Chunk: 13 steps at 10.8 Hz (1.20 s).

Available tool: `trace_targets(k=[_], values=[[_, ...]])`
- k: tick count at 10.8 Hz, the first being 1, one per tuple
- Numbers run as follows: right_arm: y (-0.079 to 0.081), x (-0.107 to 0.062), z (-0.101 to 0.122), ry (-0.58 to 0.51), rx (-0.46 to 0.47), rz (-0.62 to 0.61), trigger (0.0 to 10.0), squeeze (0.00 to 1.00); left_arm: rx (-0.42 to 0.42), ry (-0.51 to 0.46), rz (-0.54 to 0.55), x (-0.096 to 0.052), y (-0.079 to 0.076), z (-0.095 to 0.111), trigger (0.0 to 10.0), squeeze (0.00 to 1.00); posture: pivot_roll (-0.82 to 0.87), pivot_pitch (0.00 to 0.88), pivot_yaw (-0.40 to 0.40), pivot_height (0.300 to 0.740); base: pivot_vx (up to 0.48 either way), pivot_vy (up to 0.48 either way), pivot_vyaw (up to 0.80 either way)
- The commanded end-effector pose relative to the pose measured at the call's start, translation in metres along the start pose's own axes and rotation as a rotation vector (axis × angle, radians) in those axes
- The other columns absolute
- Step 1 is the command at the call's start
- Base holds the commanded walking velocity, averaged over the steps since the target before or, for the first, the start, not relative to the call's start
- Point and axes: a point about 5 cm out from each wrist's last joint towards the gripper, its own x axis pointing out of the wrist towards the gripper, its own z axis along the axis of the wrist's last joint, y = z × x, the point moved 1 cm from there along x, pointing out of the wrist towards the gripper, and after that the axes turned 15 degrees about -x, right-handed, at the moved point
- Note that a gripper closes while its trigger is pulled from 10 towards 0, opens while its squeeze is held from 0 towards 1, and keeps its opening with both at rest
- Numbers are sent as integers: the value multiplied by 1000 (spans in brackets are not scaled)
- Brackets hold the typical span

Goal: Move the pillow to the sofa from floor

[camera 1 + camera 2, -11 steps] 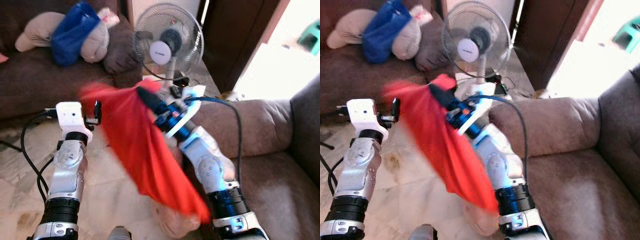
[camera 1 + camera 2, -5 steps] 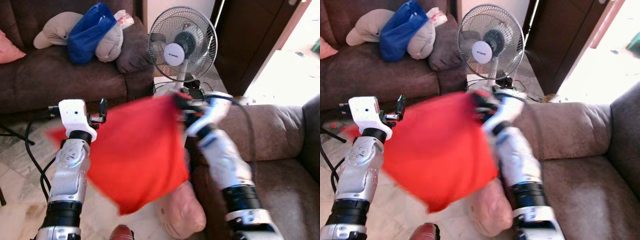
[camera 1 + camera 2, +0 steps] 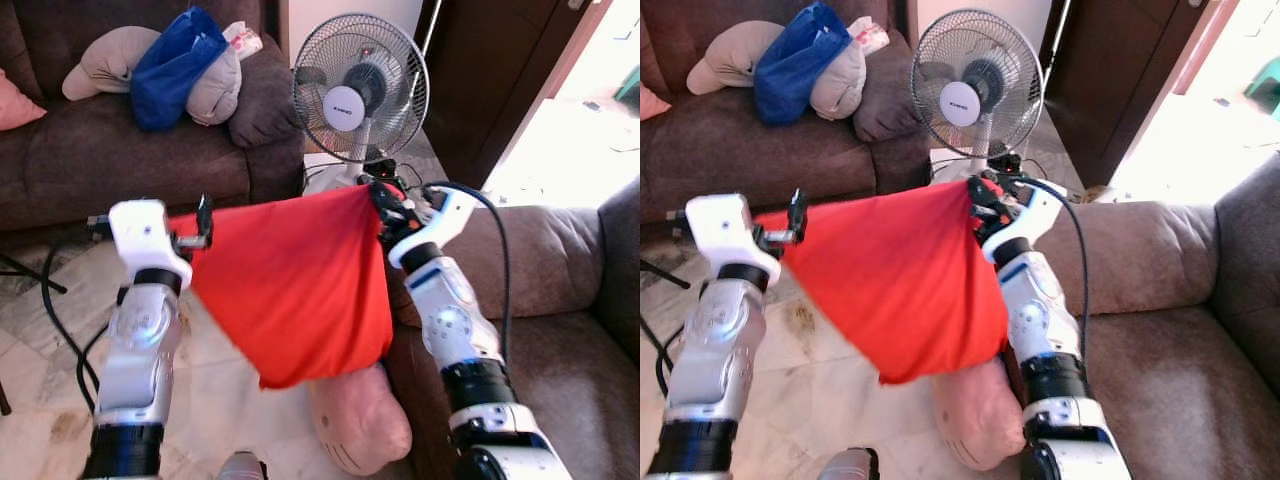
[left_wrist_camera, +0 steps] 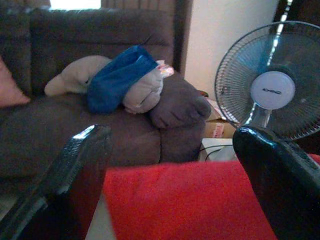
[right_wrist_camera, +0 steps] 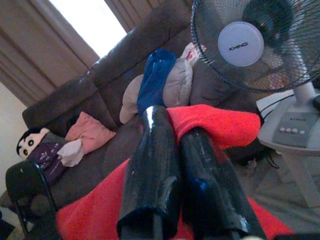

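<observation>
The red cloth point(image 3: 295, 290) hangs in the air between both arms, above the floor and just beside the near sofa point(image 3: 545, 260). The right gripper point(image 3: 378, 200) has its fingers clamped together on the cloth's upper corner. The left gripper point(image 3: 203, 218) has its fingers spread apart, the cloth's opposite edge lying between them, not yet pinched.

Judged procedure: close the left fingers on that edge for two-point support, or carry on the right grip alone; swing the cloth over the near seat, lower until it rests, then release. Keep it away from the fan point(image 3: 358, 100).

Count: one red cloth held, one pink cushion point(image 3: 362, 420) on the floor, two sofas, one fan
</observation>
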Motion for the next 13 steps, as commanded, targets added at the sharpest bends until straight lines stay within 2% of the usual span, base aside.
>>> trace_targets(k=[1, 2, 7, 10, 12, 13], values=[[3, 10, 36, -149, -41, 18, 10000, 0, -39, 5, 14, 1, 2, 0, 10000, 1000, 191, 48, -67, 740, 0, 0, 0], [1, 11, 38, -153, -47, 16, 10000, 0, -92, -3, 38, 0, 6, 2, 10000, 1000, 189, 54, -70, 740, 0, 0, 0], [-10, 10, 38, -147, -69, -7, 10000, 0, -103, -56, 111, -10, 27, 17, 10000, 1000, 194, 64, -77, 740, 0, 0, 0], [-14, 9, 37, -143, -74, -18, 10000, 0, -92, -43, 119, -13, 29, 16, 10000, 1000, 195, 64, -74, 740, 0, 0, 0], [-16, 7, 36, -142, -81, -25, 10000, 0, -88, -29, 119, -21, 31, 14, 10000, 1000, 192, 52, -69, 740, 0, 0, 0], [-19, 6, 37, -141, -86, -32, 10000, 0, -152, -7, 151, -24, 42, 11, 10000, 1000, 192, 46, -69, 740, 0, 0, 0]])
